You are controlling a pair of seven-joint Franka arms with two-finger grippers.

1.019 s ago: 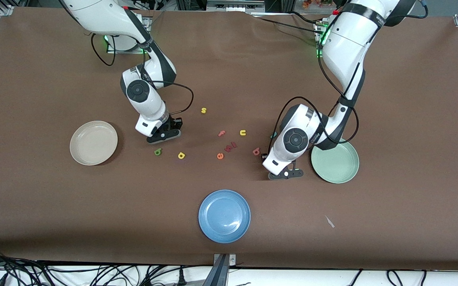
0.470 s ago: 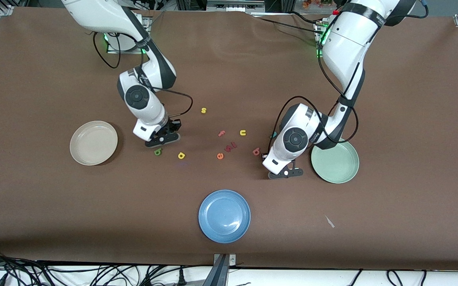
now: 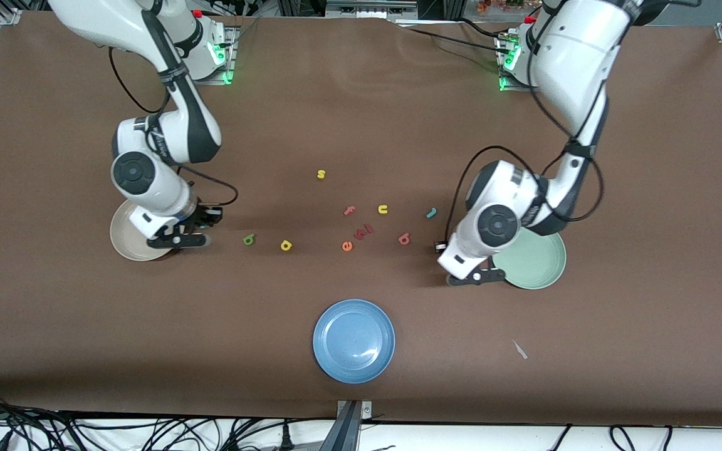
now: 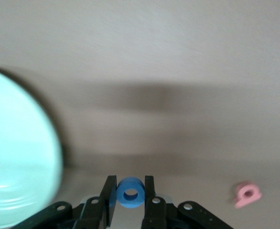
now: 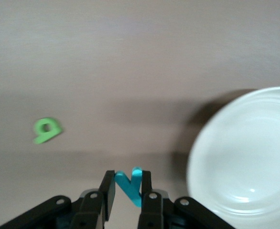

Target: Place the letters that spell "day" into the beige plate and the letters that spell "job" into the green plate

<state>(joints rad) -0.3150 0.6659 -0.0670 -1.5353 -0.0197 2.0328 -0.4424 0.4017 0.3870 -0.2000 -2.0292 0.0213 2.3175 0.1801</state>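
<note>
- Since a second ago the right gripper (image 3: 176, 240) has swung away from the middle letters to the edge of the beige plate (image 3: 128, 241), and the left gripper (image 3: 477, 277) has shifted toward the green plate (image 3: 539, 260), uncovering the teal j (image 3: 431, 213).
- The right gripper's jaws are closed on the teal y (image 5: 130, 185), held just beside the beige plate's rim, as the right wrist view shows.
- The left gripper's jaws are clamped on the blue o (image 4: 130, 193), held low above the surface at the green plate's edge.
- The dark green d (image 3: 248, 238) and the yellow a (image 3: 286, 245) lie on the surface side by side, between the beige plate and the middle cluster.
- The salmon-red b (image 3: 404, 238) lies on the surface, a little nearer the front camera than the j.
- Both plates hold no letters.
- Other letters sit mid-surface: yellow s (image 3: 321, 174), salmon f (image 3: 350, 210), yellow u (image 3: 383, 209), orange e (image 3: 347, 246).
- The blue plate (image 3: 353, 340) sits nearest the front camera.
</note>
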